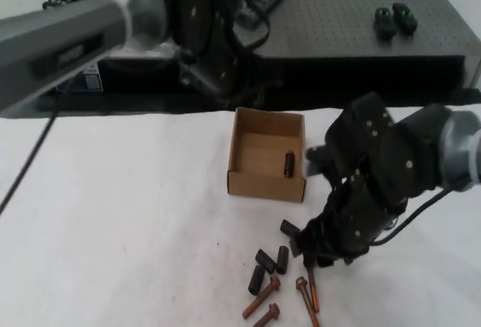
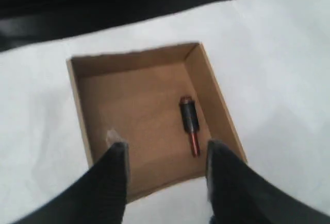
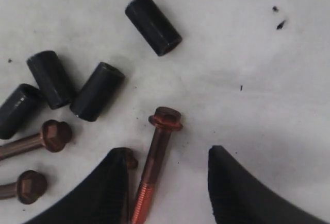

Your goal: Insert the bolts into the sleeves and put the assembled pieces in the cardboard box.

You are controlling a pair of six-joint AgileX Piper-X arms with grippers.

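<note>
Spreading white under everything, the table (image 1: 113,214) carries the cardboard box (image 1: 263,184) near centre. The left pincer (image 2: 167,177) hangs open above it. The right pincer (image 3: 167,183) is spread and empty over one bolt (image 3: 157,152). An assembled piece (image 1: 289,164) lies near the box's 3 o'clock wall, and loose sleeves (image 1: 270,261) lie at its 5 o'clock.

Your box (image 2: 210,100): plain brown cardboard, matt. Bolts (image 3: 154,154): coppery metal, dull sheen. Sleeves (image 3: 153,24): black, matt, smooth. Your bench cover (image 3: 268,69): white, matt, dirt-flecked. Back board (image 1: 346,19): dark perforated metal, matt.
</note>
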